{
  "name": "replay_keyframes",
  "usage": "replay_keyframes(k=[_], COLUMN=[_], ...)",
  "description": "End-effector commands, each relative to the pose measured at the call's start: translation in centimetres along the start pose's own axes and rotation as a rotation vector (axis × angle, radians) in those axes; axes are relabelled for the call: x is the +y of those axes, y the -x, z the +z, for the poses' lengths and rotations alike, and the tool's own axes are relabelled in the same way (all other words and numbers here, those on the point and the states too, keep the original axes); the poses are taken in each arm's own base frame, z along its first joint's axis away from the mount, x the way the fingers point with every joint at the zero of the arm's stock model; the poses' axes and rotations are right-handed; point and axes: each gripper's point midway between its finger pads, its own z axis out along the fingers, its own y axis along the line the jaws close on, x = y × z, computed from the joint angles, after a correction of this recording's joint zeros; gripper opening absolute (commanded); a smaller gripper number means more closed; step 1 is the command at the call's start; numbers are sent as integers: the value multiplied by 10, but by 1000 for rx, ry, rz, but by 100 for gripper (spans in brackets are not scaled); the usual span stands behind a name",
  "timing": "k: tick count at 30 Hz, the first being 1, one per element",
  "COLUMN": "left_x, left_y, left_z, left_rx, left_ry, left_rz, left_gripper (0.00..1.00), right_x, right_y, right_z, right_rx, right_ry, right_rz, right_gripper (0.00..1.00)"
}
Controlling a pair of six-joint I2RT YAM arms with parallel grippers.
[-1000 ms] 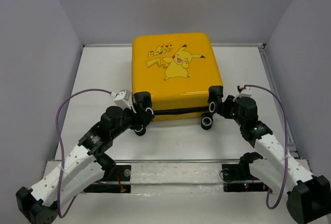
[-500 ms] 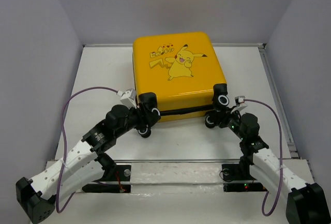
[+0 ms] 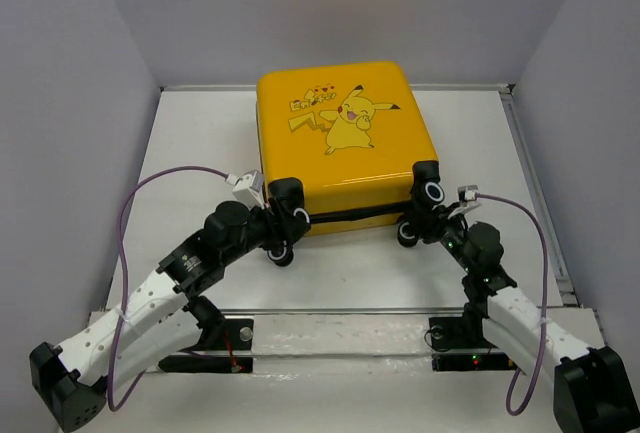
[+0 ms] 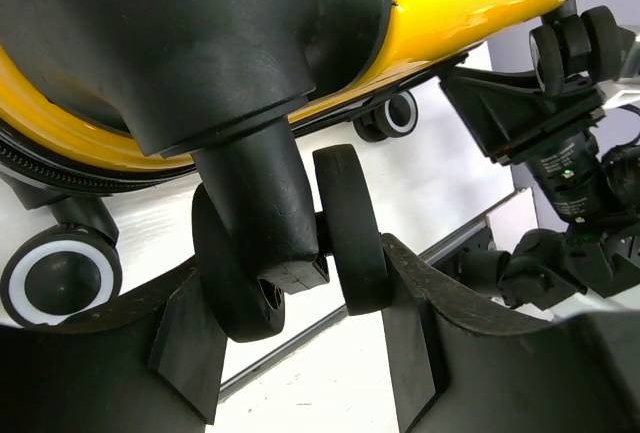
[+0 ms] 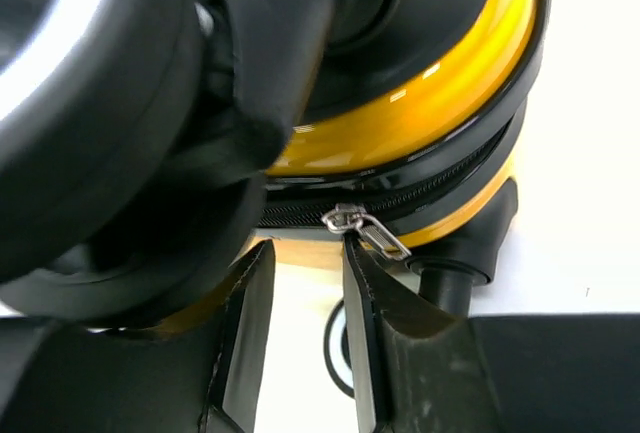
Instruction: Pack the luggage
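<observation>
Luggage (image 3: 340,138), yellow with the cartoon print facing up, lies flat and closed on the white surface (image 3: 200,133), about midway across it and toward the far wall, its wheeled edge turned toward the arm bases. Both arms reach in to that near edge, one at each corner. The left hand (image 3: 283,225) is at the near-left caster (image 4: 350,228). In the left wrist view its two fingers (image 4: 190,353) bracket the twin black wheels from outside and press against them, so it is clamped on that caster, with the yellow shell directly above. The right hand (image 3: 425,221) sits at the opposite corner, tucked under the near-right caster (image 3: 432,193), which fills the upper left of the right wrist view. Its fingers (image 5: 375,323) stand a narrow gap apart, with bare surface showing between them and nothing caught there. The silver zipper pull (image 5: 365,230) hangs from the black zipper (image 5: 430,188) and rests right at the tip of one finger.
</observation>
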Motion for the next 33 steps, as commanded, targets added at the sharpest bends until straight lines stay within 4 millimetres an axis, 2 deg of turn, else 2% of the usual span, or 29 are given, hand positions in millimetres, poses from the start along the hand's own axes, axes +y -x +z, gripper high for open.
replay_keyframes(k=[1,2,5,7,9,10,14,15,20,25,33], left_x=[-112,-115,-121,-122,-125,-125,-121,-120,-113,-105,-121], left_y=[66,70,81,85,91,91,86,85,77,68,72], left_z=[-47,-50,-57,-60,-66,-66,-62,-62,-56,-51,-61], left_rx=[-210,-226,-256,-267,-288,-289,-273,-269,-243,-217,-217], left_ry=[-410,-413,-410,-401,-403,-405,-395,-394,-381,-369,-426], left_rz=[178,182,190,190,191,192,191,190,188,170,154], left_gripper=[6,6,6,6,6,6,6,6,6,6,6], right_x=[-2,-7,-11,-19,-21,-24,-17,-9,6,6,5], right_y=[23,21,26,23,22,16,19,25,28,32,50], right_z=[-6,-8,-9,-7,-4,-1,5,7,12,10,1], right_rx=[-103,-99,-119,-98,-72,-43,-62,-87,-85,-94,-150], right_ry=[-43,-68,-104,-153,-171,-179,-123,-76,18,7,-26], right_rz=[40,44,70,75,75,77,31,17,-37,-51,-84], right_gripper=[35,29,29,33,42,47,51,50,50,50,51])
